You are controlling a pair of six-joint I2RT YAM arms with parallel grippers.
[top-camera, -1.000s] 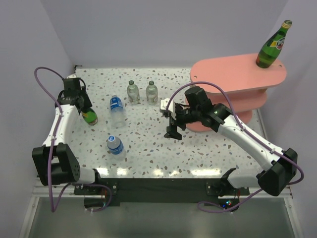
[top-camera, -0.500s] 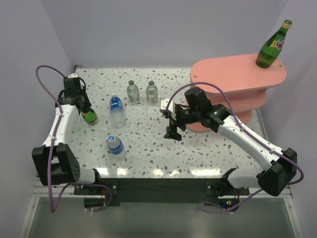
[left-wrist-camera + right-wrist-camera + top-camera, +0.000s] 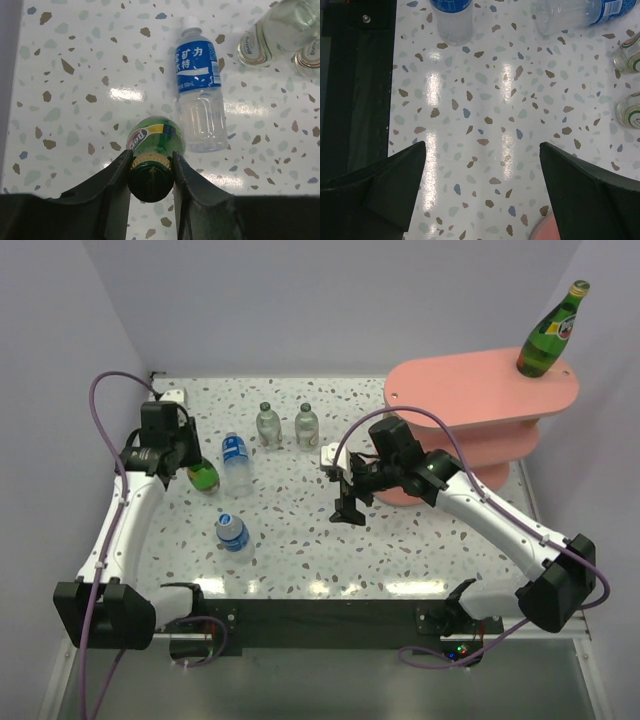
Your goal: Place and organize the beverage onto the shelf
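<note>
My left gripper is shut on the neck of a dark green glass bottle, just below its gold-rimmed cap, at the table's left side. A blue-label plastic bottle lies right beside it. A second blue-label bottle stands nearer the front. Two clear green-capped bottles stand at the back. Another dark green bottle stands on the top board of the pink shelf. My right gripper hangs open over bare table, left of the shelf.
Purple walls close in the table at the left, back and right. The shelf's lower boards sit behind my right forearm, and a pink edge shows under my right fingers. Purple cables loop above both arms.
My left gripper has shut on the green bottle's neck and moved right, toward the lying blue-label bottle, taking the green bottle with it. The right arm has barely moved.
</note>
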